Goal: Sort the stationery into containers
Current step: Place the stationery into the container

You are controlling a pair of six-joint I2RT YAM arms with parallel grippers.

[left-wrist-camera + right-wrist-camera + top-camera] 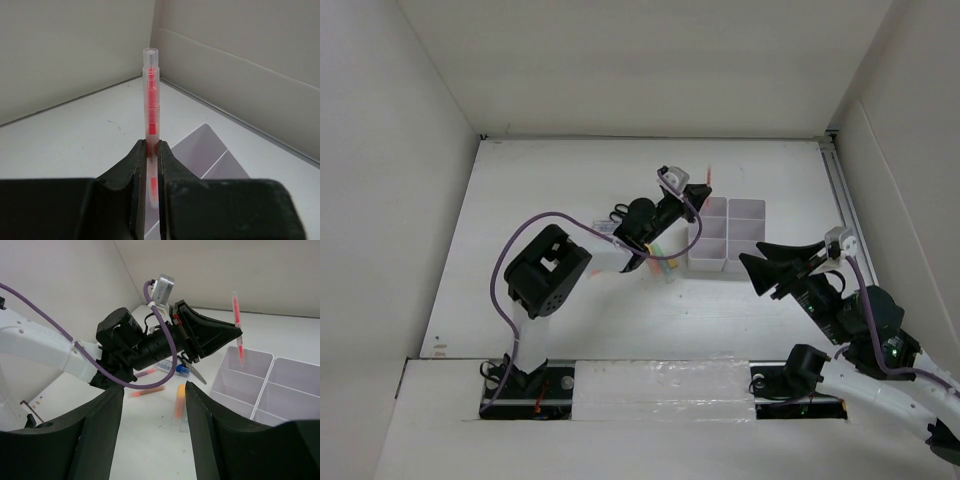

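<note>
Left gripper (151, 150) clamped on the upright red pen (151, 100), held over the far compartment of the left organiser (273, 361). I should centre the tip within that cell's walls, lower, then release. Right gripper (152, 390) waits nearby, fingers apart, empty.

You have two white organisers (727, 236), and each has three compartments. You can count three thin red pens: one raised red pen (151, 100) and two lying red pens (145, 391). There is one orange highlighter (179, 401), one blue-capped tube (170, 366) and one pair of scissors (194, 372). Two robot arms show: the left arm (548, 272) and the right arm (865, 320).
</note>
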